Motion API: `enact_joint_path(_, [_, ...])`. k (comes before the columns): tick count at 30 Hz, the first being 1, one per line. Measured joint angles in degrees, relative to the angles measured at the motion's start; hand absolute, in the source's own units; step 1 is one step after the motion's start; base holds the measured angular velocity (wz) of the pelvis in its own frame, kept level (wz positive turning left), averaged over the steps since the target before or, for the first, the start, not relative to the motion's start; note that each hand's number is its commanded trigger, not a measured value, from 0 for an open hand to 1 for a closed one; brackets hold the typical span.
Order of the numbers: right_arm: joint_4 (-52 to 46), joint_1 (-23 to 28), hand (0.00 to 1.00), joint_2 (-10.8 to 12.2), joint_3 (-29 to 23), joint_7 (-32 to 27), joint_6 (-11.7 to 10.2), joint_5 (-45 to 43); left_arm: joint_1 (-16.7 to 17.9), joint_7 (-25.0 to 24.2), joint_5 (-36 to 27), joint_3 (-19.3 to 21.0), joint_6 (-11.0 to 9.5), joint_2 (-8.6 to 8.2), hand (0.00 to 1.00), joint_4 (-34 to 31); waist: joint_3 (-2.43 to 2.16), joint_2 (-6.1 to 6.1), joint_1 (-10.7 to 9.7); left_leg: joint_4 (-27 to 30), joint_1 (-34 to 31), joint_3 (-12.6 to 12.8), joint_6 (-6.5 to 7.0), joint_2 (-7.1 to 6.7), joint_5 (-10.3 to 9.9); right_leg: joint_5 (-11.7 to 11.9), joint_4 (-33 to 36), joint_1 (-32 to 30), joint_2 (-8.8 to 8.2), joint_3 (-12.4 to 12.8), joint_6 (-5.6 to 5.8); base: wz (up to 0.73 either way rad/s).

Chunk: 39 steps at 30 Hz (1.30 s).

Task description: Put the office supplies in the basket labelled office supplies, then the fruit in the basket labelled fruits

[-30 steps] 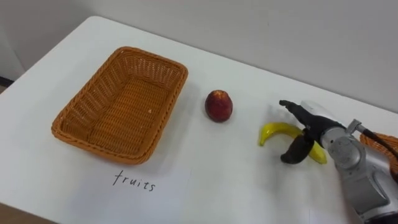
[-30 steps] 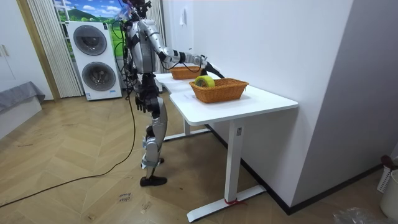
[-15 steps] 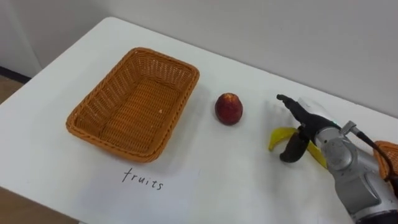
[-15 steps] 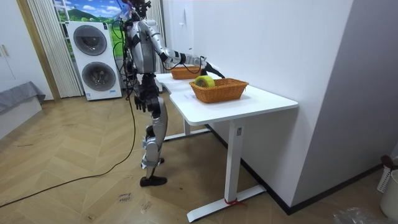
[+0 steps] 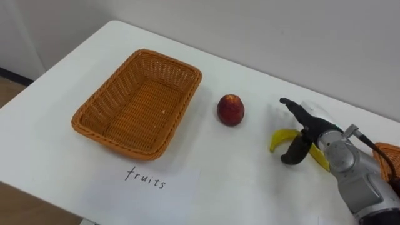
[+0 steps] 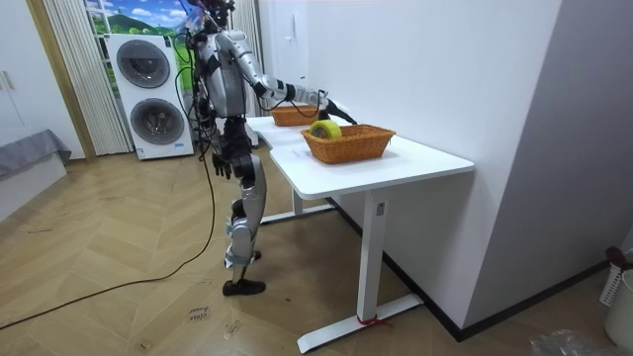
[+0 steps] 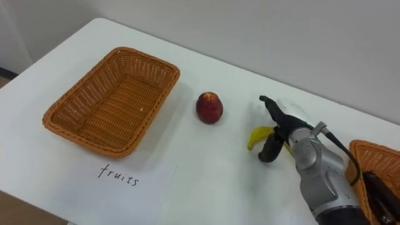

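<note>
Right hand (image 5: 307,132) is over the banana (image 5: 280,136) on the smooth white table (image 5: 219,187). Fingers (image 5: 292,107) are straight and spread wide past its far side, thumb bent down on its near side, banana btwn them; can't tell if they touch it. Banana is smooth, yellow and curved, w/ its long axis approx left–right, roughly parallel to the fingers. Its free tip points near-left of the thumb, and the other end is mostly hidden under the palm.

Left of the fingertips, apart, is a round red fruit (image 5: 230,110) w/ matte skin. Farther left is a rectangular woven wicker basket (image 5: 134,106), orange-brown, w/ a handwritten paper label (image 5: 145,177) just at its near side.

Behind the wrist is a second wicker basket (image 7: 378,156), cut off at the frame edge, w/ a dark item inside that is hard to make out.

Room view: left hand (image 6: 224,158) hangs by the hip, too small to read.
</note>
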Motion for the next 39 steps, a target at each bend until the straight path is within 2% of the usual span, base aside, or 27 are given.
enact_joint_path(9, [0.45, 0.23, 1.00, -0.18, 0.15, 3.80, 0.23, 0.02, 0.24, -0.55, -0.03, 0.21, 0.01, 0.01, 0.00, -0.22, -0.11, -0.46, -0.05, 0.04, -0.03, 0.00, -0.12, 0.00, 0.08, 0.00, 0.08, -0.03, 0.02, 0.05, 0.00, 0.00])
enact_joint_path(18, [2.30, 0.07, 1.00, -0.17, 0.63, 1.30, 1.06, -1.69, 0.01, -1.66, -0.03, 0.22, 0.00, 0.13, 0.00, -0.26, -0.11, -0.73, 0.26, -0.09, -0.12, -0.23, -0.13, -0.01, 0.14, 0.00, 0.04, -0.06, 0.04, -0.05, 0.00, 0.03])
enact_joint_path(25, [3.02, 0.05, 1.00, -0.17, 0.70, -0.02, -0.10, -0.69, -0.98, -1.68, -0.04, 0.19, -0.49, 0.16, 0.00, -0.25, -0.06, -0.57, -0.02, 0.38, 0.03, -0.29, -0.10, -0.05, 0.16, 0.00, -0.15, 0.18, 0.03, 0.12, 0.00, 0.00])
enact_joint_path(36, [3.90, 0.01, 1.00, -0.27, 0.62, -0.69, -0.10, 0.78, -0.45, -1.68, 0.00, 0.10, -0.18, 0.16, 0.00, -0.22, -0.04, -0.44, 0.13, -0.07, -0.08, -0.37, -0.20, -0.01, 0.20, 0.00, -0.05, 0.02, 0.12, 0.26, 0.00, 0.00])
enact_joint_path(39, [3.87, 0.01, 1.00, -0.27, 0.58, -0.80, -0.20, 1.79, -0.85, -1.67, 0.00, 0.10, -0.20, 0.11, 0.00, -0.17, -0.03, -0.34, 0.06, -0.13, 0.05, 0.03, -0.20, 0.04, 0.21, 0.00, -0.07, -0.11, 0.12, 1.08, 0.00, -0.08])
